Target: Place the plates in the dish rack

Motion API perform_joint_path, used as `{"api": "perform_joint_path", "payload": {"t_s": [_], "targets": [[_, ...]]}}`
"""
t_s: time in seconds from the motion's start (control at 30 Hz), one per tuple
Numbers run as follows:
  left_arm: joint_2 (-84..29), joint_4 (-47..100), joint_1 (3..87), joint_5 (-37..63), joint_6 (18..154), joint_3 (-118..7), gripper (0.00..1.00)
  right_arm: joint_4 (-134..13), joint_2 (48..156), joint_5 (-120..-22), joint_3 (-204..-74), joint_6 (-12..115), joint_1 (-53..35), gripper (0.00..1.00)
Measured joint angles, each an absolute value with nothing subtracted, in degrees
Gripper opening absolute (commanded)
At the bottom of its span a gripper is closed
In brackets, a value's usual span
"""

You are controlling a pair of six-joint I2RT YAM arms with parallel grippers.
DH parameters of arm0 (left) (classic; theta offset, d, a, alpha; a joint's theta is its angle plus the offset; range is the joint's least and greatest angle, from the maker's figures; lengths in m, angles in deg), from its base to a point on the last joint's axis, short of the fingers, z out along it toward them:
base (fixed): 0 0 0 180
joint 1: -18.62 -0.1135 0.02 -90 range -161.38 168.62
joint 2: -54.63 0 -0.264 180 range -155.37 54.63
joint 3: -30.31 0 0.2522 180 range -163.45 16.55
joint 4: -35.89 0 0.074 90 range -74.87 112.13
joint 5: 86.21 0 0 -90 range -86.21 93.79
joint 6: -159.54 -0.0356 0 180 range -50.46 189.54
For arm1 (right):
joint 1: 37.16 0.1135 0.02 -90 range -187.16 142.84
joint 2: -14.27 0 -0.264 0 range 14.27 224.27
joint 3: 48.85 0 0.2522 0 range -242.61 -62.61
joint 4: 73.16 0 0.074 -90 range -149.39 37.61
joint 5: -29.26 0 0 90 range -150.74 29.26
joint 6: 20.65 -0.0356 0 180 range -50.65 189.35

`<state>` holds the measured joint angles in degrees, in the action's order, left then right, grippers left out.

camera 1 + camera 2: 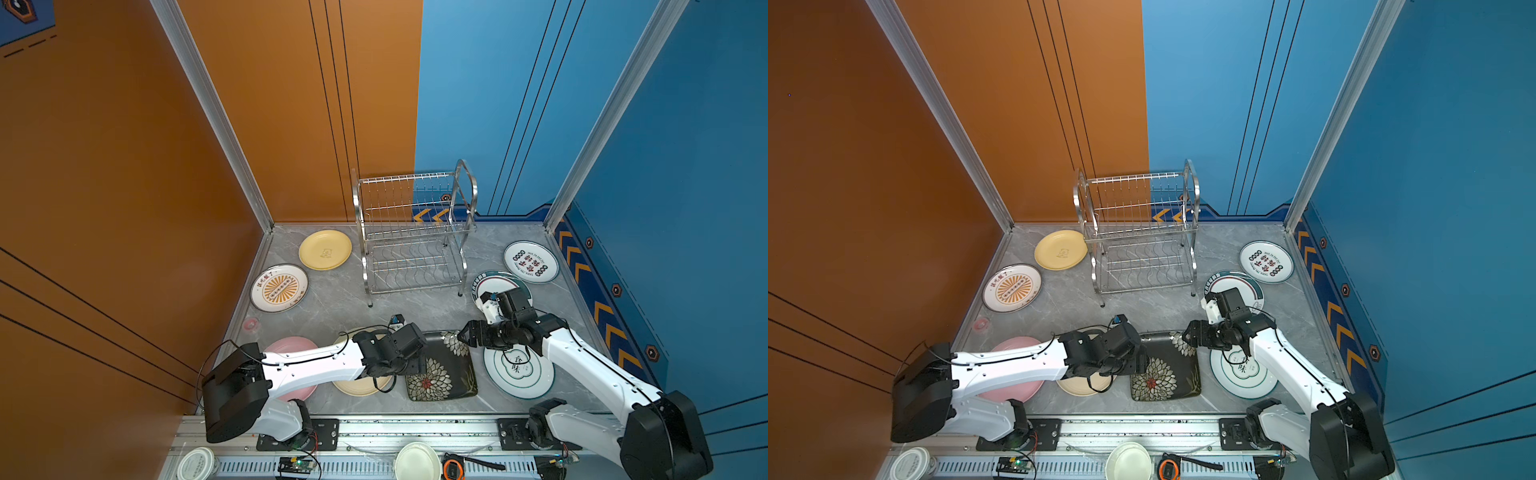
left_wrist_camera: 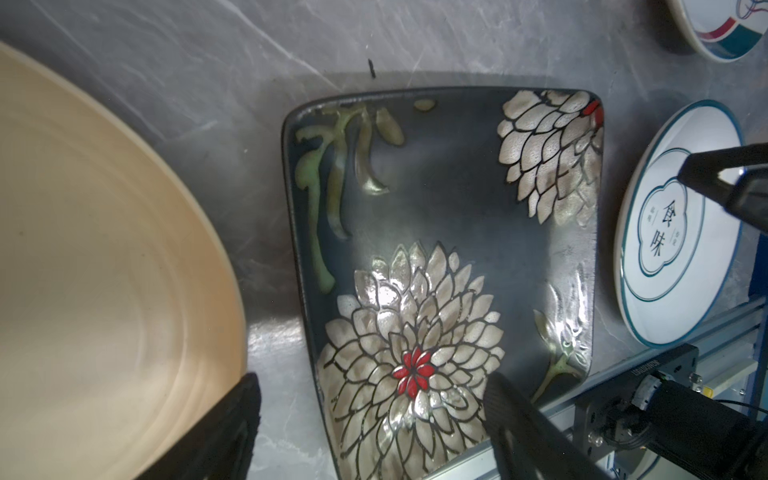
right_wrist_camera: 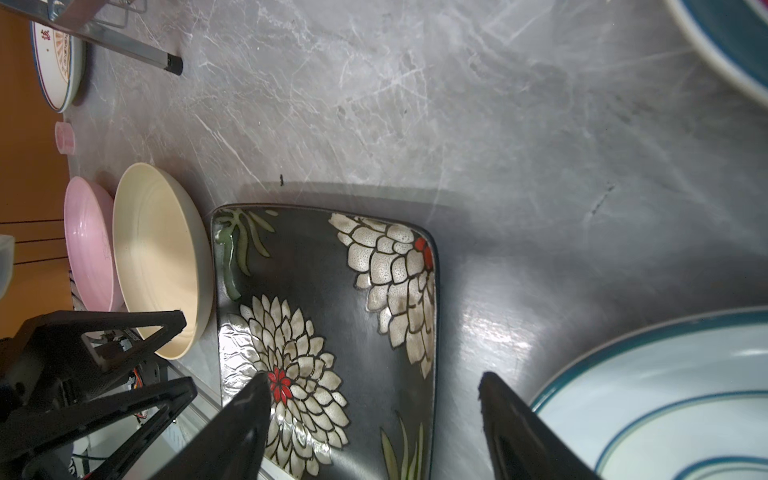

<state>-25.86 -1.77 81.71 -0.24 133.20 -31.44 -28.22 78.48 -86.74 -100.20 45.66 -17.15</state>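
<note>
The dish rack [image 1: 415, 232] is seen standing upright at the back middle of the grey marble table [image 1: 332, 307], and eight plates are laid flat on the table around it. The black square floral plate [image 1: 440, 370] is found at the front centre, with the cream plate [image 1: 357, 388] just beside it on the left and the teal-ringed white plate [image 1: 519, 374] just beside it on the right. The left gripper [image 2: 372, 380] is held with its jaws spread wide over the black plate's left edge, and nothing is clamped. The right gripper [image 3: 372, 378] is likewise spread wide over the plate's right edge, with nothing gripped. Neither touches the plate. The pink plate [image 1: 291, 345], sunburst plate [image 1: 279, 287] and yellow plate [image 1: 325, 249] are ranged along the left. The character-printed white plate [image 1: 531, 262] and a dark-rimmed plate [image 1: 503, 280], partly hidden by the right arm, are set on the right.
</note>
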Motion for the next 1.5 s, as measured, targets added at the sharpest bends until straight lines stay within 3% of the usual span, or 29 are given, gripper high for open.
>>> {"api": "perform_joint_path", "payload": {"t_s": [0.03,0.67,1.5], "targets": [[-25.86,-1.73,81.86,-0.22,133.57,-31.44,0.90,-27.93,77.76,-86.76,-99.67,45.42,-17.04,0.81],[-32.16,1.31,81.90,2.60,136.08,-31.89,0.90,-26.84,74.48,-88.01,-97.14,43.74,-16.34,0.81],[-37.62,5.22,78.51,7.52,136.06,-34.15,0.87,-30.90,88.86,-89.36,-97.14,43.83,-13.17,0.81]]}}
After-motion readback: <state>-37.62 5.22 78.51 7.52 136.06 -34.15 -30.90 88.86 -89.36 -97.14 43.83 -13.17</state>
